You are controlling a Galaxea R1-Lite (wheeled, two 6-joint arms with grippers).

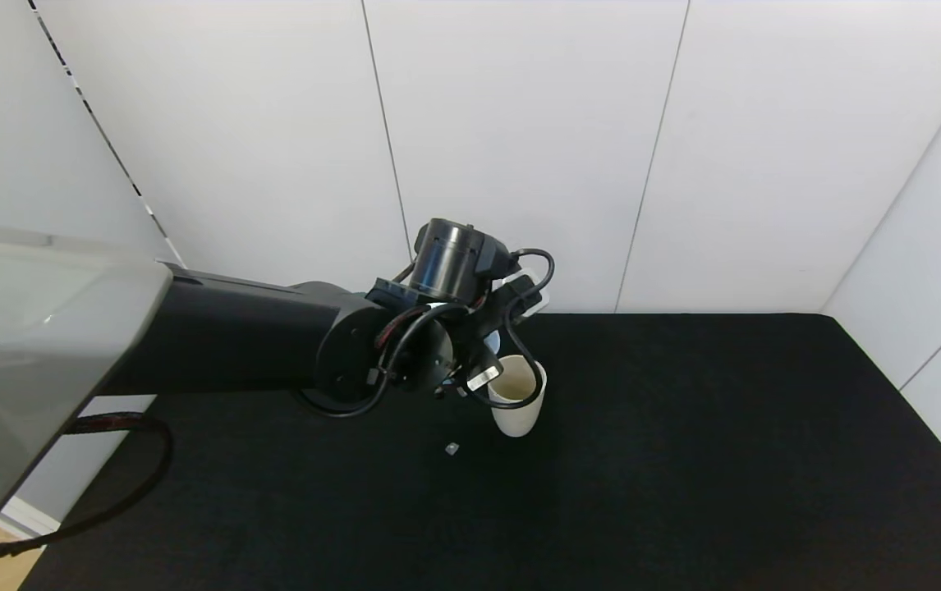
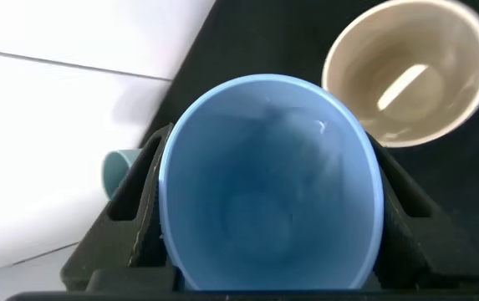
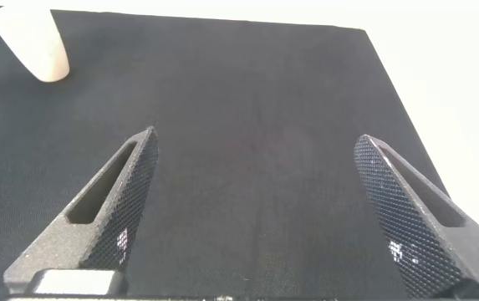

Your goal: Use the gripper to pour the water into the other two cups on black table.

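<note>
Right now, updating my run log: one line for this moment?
left hand: shut on blue cup | beside beige cup | right hand: open, idle

teal cup (image 2: 120, 170) mostly hidden behind left claw (image 2: 268, 242)

I saw bright, even light; the black surface (image 1: 684, 460) stayed matte, the blue cup (image 2: 268, 188) soft-focused, wall lines bowed.

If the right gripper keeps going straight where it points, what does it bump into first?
Probably nothing but the black table. The right gripper has open jaws over bare cloth, and the beige cup stands off to one side, though depth is unclear.
</note>
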